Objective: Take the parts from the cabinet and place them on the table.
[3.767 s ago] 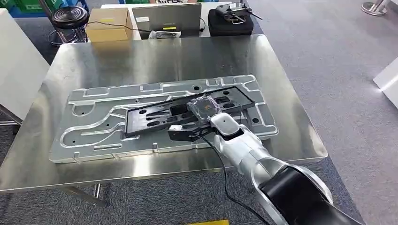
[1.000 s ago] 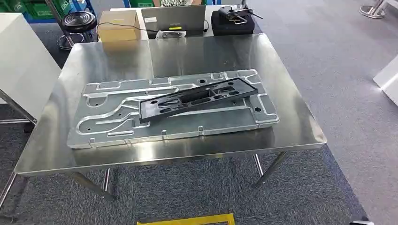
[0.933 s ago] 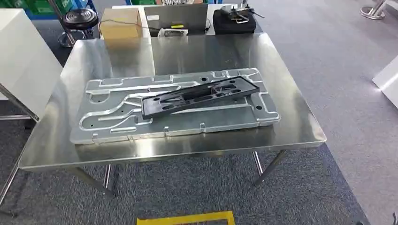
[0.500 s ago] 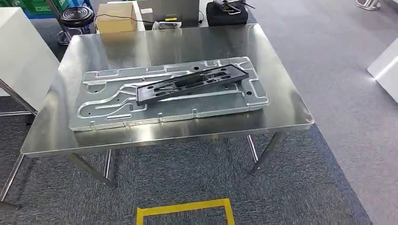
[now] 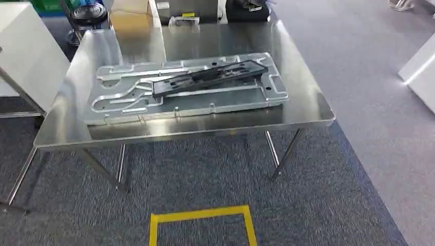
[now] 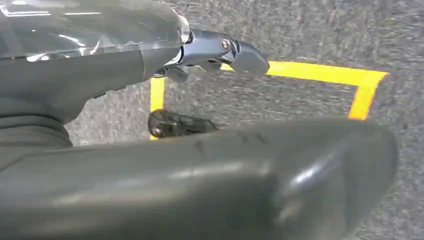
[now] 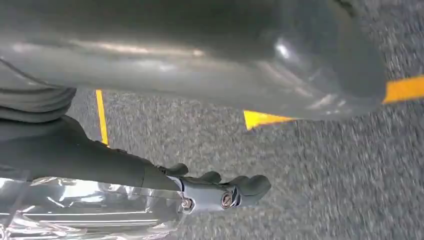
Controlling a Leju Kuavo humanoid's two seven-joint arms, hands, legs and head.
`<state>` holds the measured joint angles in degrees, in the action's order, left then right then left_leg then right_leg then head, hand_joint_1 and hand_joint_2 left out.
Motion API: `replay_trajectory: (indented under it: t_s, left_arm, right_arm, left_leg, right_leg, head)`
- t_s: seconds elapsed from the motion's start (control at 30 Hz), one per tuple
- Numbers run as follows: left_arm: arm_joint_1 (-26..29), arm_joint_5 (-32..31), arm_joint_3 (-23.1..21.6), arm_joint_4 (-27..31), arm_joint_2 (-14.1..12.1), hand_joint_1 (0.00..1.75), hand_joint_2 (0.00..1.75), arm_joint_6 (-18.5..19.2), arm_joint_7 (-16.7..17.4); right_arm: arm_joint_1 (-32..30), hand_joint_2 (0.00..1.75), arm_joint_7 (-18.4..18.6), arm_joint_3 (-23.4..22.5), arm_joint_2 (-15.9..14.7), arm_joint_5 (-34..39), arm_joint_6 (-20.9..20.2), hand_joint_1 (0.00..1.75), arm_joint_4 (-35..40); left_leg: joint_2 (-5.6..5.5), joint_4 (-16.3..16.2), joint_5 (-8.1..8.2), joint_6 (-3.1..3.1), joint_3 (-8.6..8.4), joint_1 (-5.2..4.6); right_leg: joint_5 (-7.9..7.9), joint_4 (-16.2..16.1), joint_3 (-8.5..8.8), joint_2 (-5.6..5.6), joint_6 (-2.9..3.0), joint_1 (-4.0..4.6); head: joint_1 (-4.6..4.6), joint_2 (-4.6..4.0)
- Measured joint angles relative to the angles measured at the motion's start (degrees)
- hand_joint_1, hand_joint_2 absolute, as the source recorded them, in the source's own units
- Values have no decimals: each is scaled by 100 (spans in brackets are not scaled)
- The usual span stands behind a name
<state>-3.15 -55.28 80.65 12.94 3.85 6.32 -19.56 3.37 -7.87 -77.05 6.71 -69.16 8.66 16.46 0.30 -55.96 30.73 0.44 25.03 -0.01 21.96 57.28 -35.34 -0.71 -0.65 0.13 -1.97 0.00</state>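
Long black plastic frame (image 5: pixel 208 78) rests on silver plate (image 5: pixel 128 107), steel worktop (image 5: pixel 308 115); both robot hands (image 6: pixel 215 52) (image 7: pixel 220 192) hang, seemingly empty, fingers apart; turn cleanly toward cabinet.

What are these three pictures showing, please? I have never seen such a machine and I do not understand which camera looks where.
They come from a humanoid robot on two legs with two arms. The wide picture is from its head, looking down at a shiny steel table. On it lies a large flat silver metal plate with grooves, and on that plate a long black plastic frame. A yellow tape rectangle marks the grey carpet in front. The other two pictures are from cameras at the wrists, with the arms hanging toward the carpet. One shows the left robot hand, the other the right robot hand. Both hold nothing, with fingers loosely curled.
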Motion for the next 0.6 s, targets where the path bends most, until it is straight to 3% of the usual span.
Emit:
replay_trajectory:
  t_s: [0.03,0.07,0.1,0.17,0.2,0.23,0.27,0.3,0.33,0.37,0.4,0.43,0.53,0.57,0.6]
  left_arm:
    - [4,-11,-2,0,7,0,0,-2,0]
    - [-5,-19,-2,-2,30,0,0,-2,4]
    - [-16,-31,-4,-2,33,0,0,-2,15]
    - [-8,-66,-17,-2,33,0,0,-2,17]
    - [-2,-70,-26,-2,33,0,0,-2,17]
    - [-2,-72,-39,-2,33,0,0,-2,17]
    - [-5,-72,-48,-2,33,0,0,-2,17]
    - [-5,-74,-52,-2,33,0,0,-2,17]
    - [-2,-74,-57,-2,37,0,0,-2,17]
    - [-3,-74,-63,-2,44,0,0,-2,17]
    - [-9,-74,-76,-2,53,0,0,-2,17]
    - [-8,-74,-90,-2,59,0,0,0,17]
    - [-12,-107,-109,-2,59,0,0,-2,28]
    - [2,-140,-118,-2,57,0,0,-4,46]
    - [9,-179,-131,-2,59,0,0,-7,68]
  right_arm:
    - [2,0,2,-9,-7,0,-40,0,-35]
    - [-2,0,15,-28,-47,0,-66,0,-70]
    - [-1,0,24,-44,-48,0,-92,0,-120]
    - [4,0,35,-44,-72,-2,-151,0,-155]
    - [9,0,37,-44,-81,-4,-164,0,-175]
    - [11,0,39,-44,-85,-4,-164,0,-197]
    - [11,0,44,-44,-89,-7,-164,0,-212]
    - [10,0,50,-44,-94,-7,-164,0,-223]
    - [12,0,50,-44,-96,-9,-164,0,-236]
    - [20,0,50,-44,-101,-9,-164,0,-243]
    - [37,0,50,-44,-114,-11,-164,0,-245]
    - [53,0,48,-44,-118,-11,-164,0,-247]
    - [65,0,122,-44,-127,-39,-155,0,-267]
    - [59,0,175,-44,-125,-48,-153,0,-282]
    - [71,0,197,-44,-127,-48,-156,0,-293]
  left_leg:
    - [8,19,-58,50,28,7]
    - [44,45,-143,100,98,46]
    - [47,44,-216,146,186,47]
    - [44,41,-361,167,374,45]
    - [45,34,-430,163,469,42]
    - [47,29,-502,154,563,42]
    - [48,17,-579,142,654,41]
    - [49,-2,-639,131,747,42]
    - [47,-22,-695,117,837,41]
    - [44,-47,-746,99,912,41]
    - [41,-69,-792,78,944,39]
    - [37,-91,-820,43,974,13]
    - [49,-53,-980,-61,983,41]
    - [38,-75,-982,-101,1010,28]
    - [19,-188,-738,-124,1080,53]
  right_leg:
    - [-51,-10,-8,3,-44,15]
    - [3,37,-48,25,-74,-12]
    - [326,189,-129,44,-108,-20]
    - [1076,921,-303,53,-166,-48]
    - [1312,1337,-382,53,-185,-53]
    - [1382,1666,-404,52,-200,-57]
    - [1233,1776,-324,52,-203,-58]
    - [999,1640,-142,52,-195,-59]
    - [758,1275,162,53,-173,-57]
    - [657,724,564,54,-139,-52]
    - [777,117,1014,68,-90,-41]
    - [941,-366,1281,69,-60,-2]
    - [899,-370,1216,64,24,29]
    - [806,-410,1164,44,81,-27]
    - [740,-409,1093,19,124,-22]
  head:
    - [2,0]
    - [0,0]
    - [2,0]
    - [2,0]
    - [2,0]
    - [2,0]
    - [2,0]
    - [0,0]
    - [2,0]
    - [0,0]
    - [0,0]
    - [2,0]
    - [2,0]
    - [2,0]
    - [2,0]
